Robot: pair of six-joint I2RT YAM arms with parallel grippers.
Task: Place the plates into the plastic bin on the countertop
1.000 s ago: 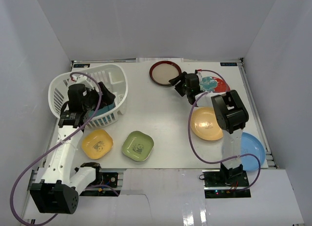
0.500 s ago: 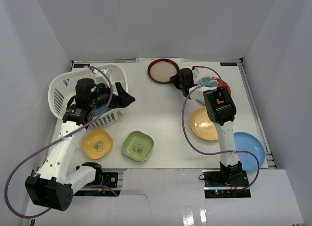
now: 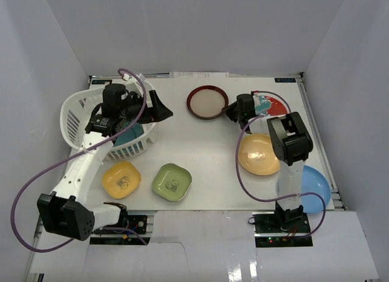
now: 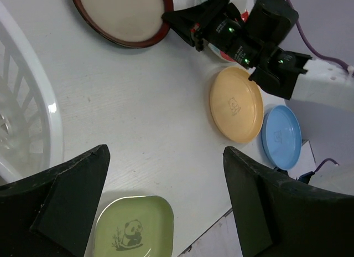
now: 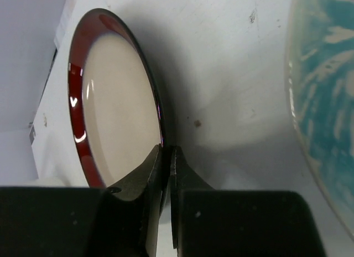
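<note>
My right gripper is shut on the right edge of the round red-rimmed cream plate, whose rim sits pinched between the two fingers. My left gripper hangs open and empty over the countertop, just right of the white plastic bin. A teal plate lies inside the bin. On the countertop rest a yellow plate, a green panda plate, an orange plate, a light blue plate and a teal-and-red plate.
White walls enclose the back and both sides of the work surface. Metal rails run along its edges. The right arm's cable loops over the orange plate. The left arm's upper link lies across the bin's near side.
The right gripper closed on the red-rimmed plate's rim, and the plate shifted slightly nearer. The left gripper swung out of the bin to the right, staying open.
</note>
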